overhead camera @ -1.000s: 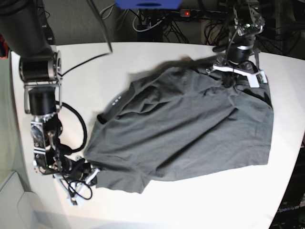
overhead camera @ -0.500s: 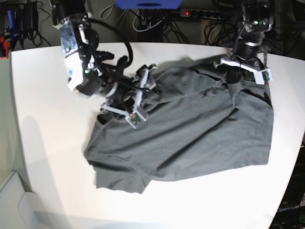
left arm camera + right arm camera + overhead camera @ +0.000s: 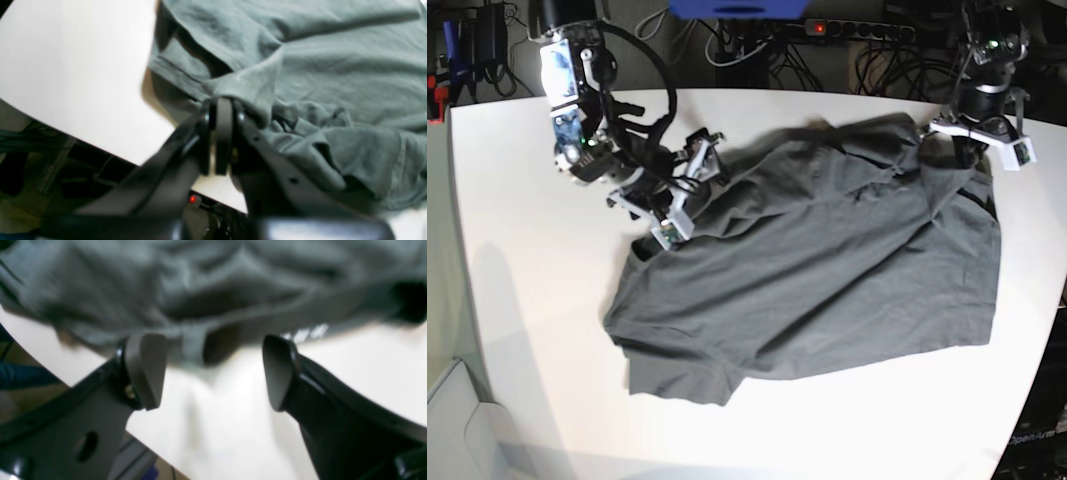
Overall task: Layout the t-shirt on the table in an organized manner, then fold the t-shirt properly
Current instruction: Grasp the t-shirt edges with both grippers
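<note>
**Left jaws pinch shirt edge, right jaws gape at collar**

Dark charcoal-grey short-sleeved cotton t-shirt lies spread but rumpled on the large white matte desk. In the base view it covers the middle and the 3 o'clock side of the desk, with one bottom corner toward 7 o'clock and creases running diagonally across the body. One fold is pulled up toward 1 o'clock.

Left gripper: the jaws are closed tight on a bunched fold of the shirt near its hem edge. Cloth peaks up into the jaws and wrinkles hang at 4 o'clock from the pinch. White desk shows at 9 o'clock of the grip, with the desk edge and dark floor clutter below. In the base view this gripper sits at the 1 o'clock corner of the shirt.

Right gripper: the jaws are wide apart with nothing between the pads. The picture is blurred. The shirt's edge lies at 12 o'clock just past the fingertips, and bare desk shows under the gap. Cannot tell whether the left pad touches cloth. In the base view this gripper hangs at the shirt's 10 o'clock edge, by the collar area.
</note>
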`<state>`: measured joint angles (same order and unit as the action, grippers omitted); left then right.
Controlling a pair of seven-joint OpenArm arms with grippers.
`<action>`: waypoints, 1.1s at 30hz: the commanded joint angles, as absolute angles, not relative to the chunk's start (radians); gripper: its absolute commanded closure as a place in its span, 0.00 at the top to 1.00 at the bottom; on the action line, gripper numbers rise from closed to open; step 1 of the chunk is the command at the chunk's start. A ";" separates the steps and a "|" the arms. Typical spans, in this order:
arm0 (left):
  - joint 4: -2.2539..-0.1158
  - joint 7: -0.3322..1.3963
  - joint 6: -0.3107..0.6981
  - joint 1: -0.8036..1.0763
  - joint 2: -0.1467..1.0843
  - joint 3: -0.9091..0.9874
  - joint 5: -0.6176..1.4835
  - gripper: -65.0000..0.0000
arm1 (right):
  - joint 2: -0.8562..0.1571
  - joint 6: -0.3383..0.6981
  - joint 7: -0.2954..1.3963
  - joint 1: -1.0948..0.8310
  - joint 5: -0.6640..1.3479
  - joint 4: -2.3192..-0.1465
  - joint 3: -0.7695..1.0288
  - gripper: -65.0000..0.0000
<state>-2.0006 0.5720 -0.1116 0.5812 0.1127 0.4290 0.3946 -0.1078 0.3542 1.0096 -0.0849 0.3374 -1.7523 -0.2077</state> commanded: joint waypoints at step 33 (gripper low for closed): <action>-2.018 0.549 -0.111 0.561 0.120 0.433 0.398 0.00 | -0.073 0.363 0.901 -0.048 0.358 -1.676 -0.317 0.00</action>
